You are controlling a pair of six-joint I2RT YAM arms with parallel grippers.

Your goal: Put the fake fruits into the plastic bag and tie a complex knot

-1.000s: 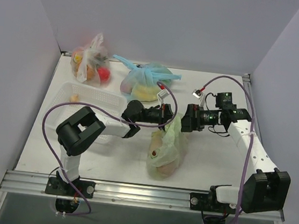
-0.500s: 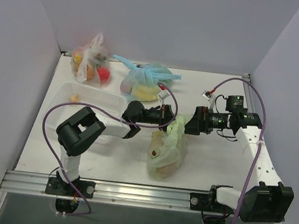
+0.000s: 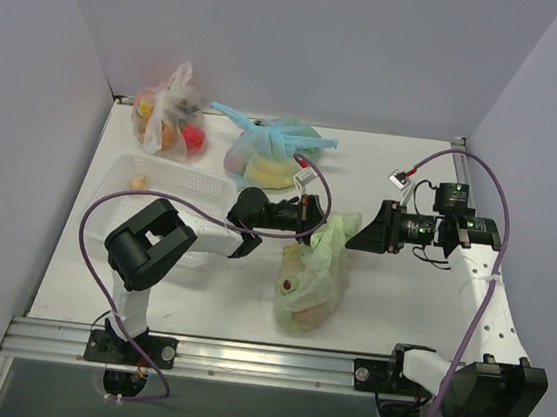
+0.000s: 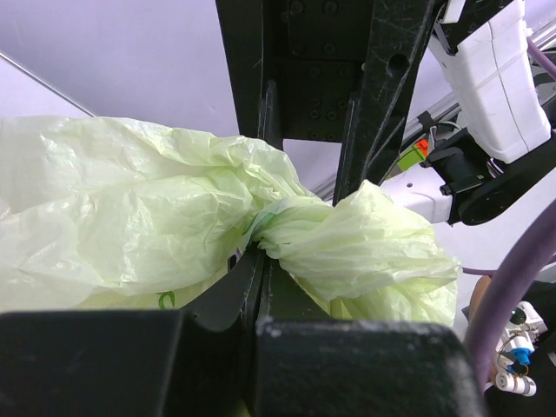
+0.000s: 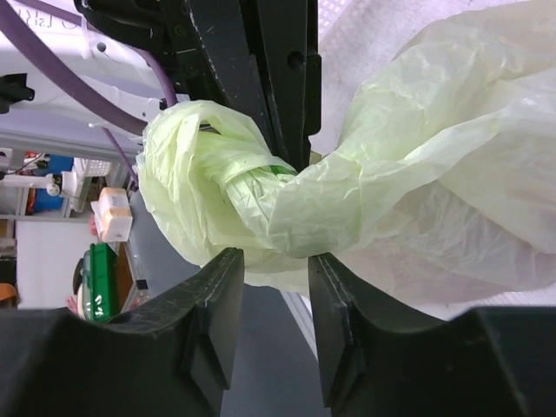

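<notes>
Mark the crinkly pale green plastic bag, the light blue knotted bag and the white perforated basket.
pale green plastic bag (image 3: 316, 273), top view, its bulging body.
light blue knotted bag (image 3: 275, 153), top view, its rounded middle.
white perforated basket (image 3: 186, 183), top view, its far wall.

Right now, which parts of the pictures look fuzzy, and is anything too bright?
Left wrist view: the left gripper up close is a dark blur, while the plastic bag pinched in it shows crisp crinkles. Right wrist view: the right gripper is soft too, and the bag's top right looks pale and bright. Top external view: even light, faint shadows, all sharp.
</notes>
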